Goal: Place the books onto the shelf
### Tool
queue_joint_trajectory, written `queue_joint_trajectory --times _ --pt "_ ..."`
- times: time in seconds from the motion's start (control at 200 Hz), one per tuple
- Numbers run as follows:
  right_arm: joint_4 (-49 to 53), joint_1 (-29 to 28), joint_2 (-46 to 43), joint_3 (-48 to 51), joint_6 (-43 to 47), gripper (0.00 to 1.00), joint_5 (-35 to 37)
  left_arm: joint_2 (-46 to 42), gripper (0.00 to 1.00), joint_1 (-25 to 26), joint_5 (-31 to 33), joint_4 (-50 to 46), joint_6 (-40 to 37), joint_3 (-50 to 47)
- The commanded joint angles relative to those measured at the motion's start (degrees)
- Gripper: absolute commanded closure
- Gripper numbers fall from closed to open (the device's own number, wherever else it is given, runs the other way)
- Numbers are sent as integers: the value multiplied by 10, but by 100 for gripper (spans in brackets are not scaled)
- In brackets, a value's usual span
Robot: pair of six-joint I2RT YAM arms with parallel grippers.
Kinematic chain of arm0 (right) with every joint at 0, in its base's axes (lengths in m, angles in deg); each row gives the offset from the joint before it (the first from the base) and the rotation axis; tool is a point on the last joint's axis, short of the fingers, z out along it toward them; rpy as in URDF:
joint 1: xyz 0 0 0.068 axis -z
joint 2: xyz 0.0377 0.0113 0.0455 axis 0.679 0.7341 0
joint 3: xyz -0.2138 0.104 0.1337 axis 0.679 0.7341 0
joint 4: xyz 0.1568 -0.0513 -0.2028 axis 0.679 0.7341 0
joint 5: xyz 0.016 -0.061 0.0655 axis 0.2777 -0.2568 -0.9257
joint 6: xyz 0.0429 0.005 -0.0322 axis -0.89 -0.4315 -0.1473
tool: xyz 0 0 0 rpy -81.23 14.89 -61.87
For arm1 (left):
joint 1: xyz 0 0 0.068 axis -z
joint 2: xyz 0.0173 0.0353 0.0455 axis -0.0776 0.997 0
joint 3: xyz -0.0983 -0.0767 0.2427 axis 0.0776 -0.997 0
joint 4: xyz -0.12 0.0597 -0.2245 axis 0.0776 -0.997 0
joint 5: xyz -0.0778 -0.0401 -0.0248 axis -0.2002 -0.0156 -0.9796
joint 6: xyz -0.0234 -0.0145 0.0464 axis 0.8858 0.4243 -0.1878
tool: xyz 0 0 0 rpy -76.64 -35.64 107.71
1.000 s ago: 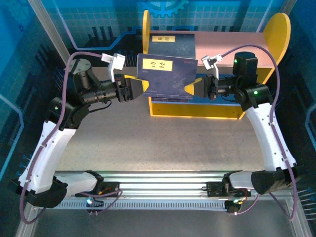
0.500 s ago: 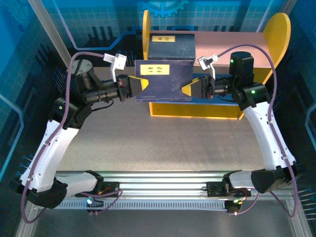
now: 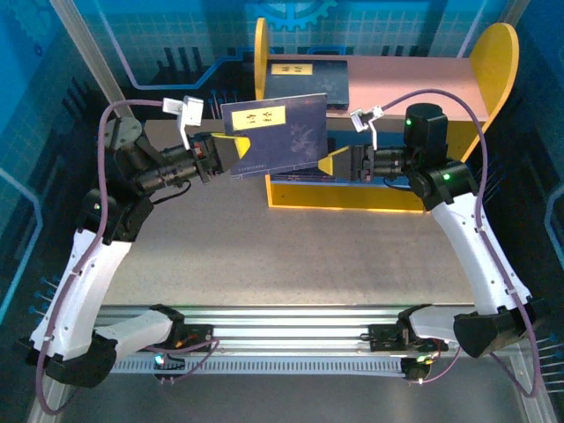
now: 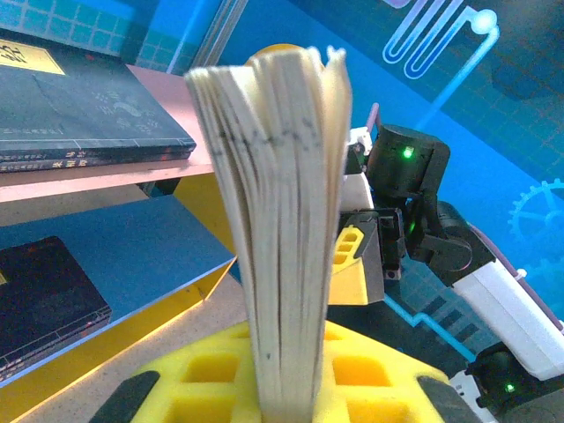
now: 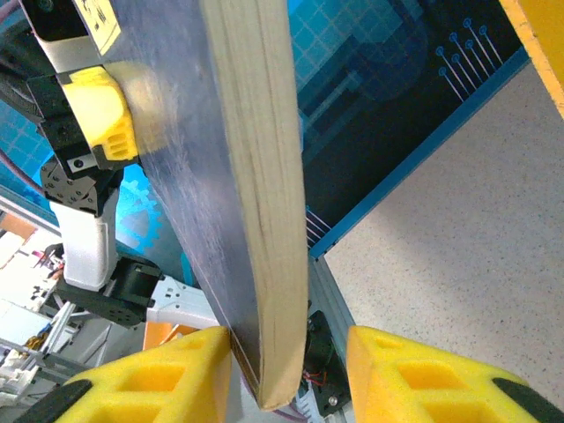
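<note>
Since the earlier frame the left tool (image 3: 231,152) has clamped shut and drawn back to the left, taking the carried book (image 3: 278,132) with it, while the right tool (image 3: 333,163) has let its jaws part. The book has shifted left and tipped, its right end swung farther away.

The left tool grips the book's left short edge. Its wrist view shows the page block pinched between the yellow pads (image 4: 370,379). The right tool stands partly open around the book's near right corner. In its wrist view one pad sits against the cover and the other stands apart from the pages, so it has no hold.

The book hangs above the tabletop (image 3: 308,256), cover and yellow label facing the near side, with its long axis running left to right between the two tools. The shelf (image 3: 493,53) stands just beyond it, far and right of the left tool. A second book (image 3: 304,79) lies flat at the left end of the pink top board, and a third book (image 4: 44,300) lies on the blue lower board.

The left arm alone carries the book, and its free right end points toward the shelf. It would likely go in that end first, once the right tool clears the corner.
</note>
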Motion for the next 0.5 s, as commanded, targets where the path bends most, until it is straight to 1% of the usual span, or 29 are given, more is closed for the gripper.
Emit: queue_joint_trajectory --times 0.0,0.13,0.245,0.44,0.495 --pt "-32 -5 -4 -2 -24 60 9 -5 100 -5 -23 45 15 -1" --pt "-37 -5 5 -18 -27 63 9 -4 100 -5 -28 46 15 -2" --pt "-36 -5 10 -29 -26 69 5 -4 100 -6 -30 46 16 -2" --pt "-37 -6 10 -39 -27 77 -4 3 100 -8 -34 52 21 -5" --pt "-37 -6 11 -42 -27 81 -7 7 100 -8 -36 56 24 -5"
